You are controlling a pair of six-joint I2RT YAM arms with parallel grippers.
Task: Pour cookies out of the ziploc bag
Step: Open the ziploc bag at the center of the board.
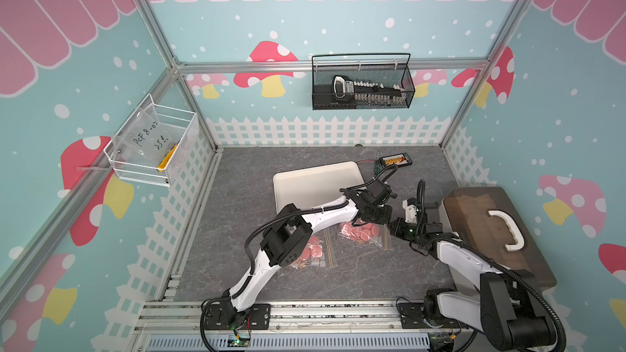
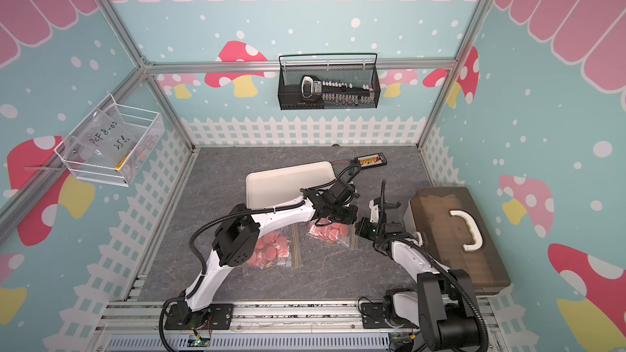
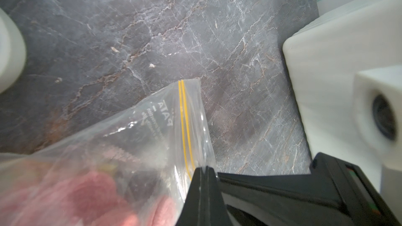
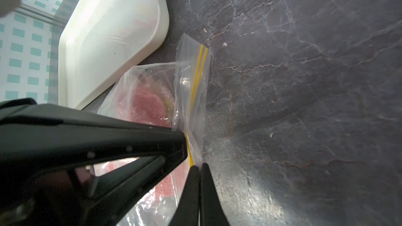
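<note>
Left pincer: the left gripper [image 3: 204, 173] is seen closed flat on the clear film of the ziploc bag [image 1: 378, 240], right at its yellow zip line [image 3: 185, 125], low in the left wrist frame.
Right pincer: the right gripper [image 4: 199, 170] is clamped on the same bag's lip, just outside the zip line, at the bottom of the right wrist frame. The two tips almost meet.
Cookies: the cookies [image 1: 360, 231] are contained in that bag. It lies on the table [image 1: 237, 218], lower centre in both top views, just below the lower right corner of the tray [image 1: 311, 181].
Seal: whether the zip is parted cannot be told.
Risk, slip: the film is thin and slick, so it could be pulled out of either pinch once the load is lifted.
Risk, shut mouth: if both layers are pinched together, the mouth would likely be held closed and nothing released.
Risk, spill: the mouth is turned toward the right of the frame, away from the tray. A lift made before turning could drop cookies on the table.
Risk, sweep: a second bag [image 1: 321, 255] lies beside the left arm's elbow and could be dragged.
Bag material: limp, glossy, creased plastic.
Cookie shape: flat, round, salmon-pink; some are shiny-wrapped.
Tray: smooth white, shallow rim, rounded corners.
Table: matt grey, marble-veined.
</note>
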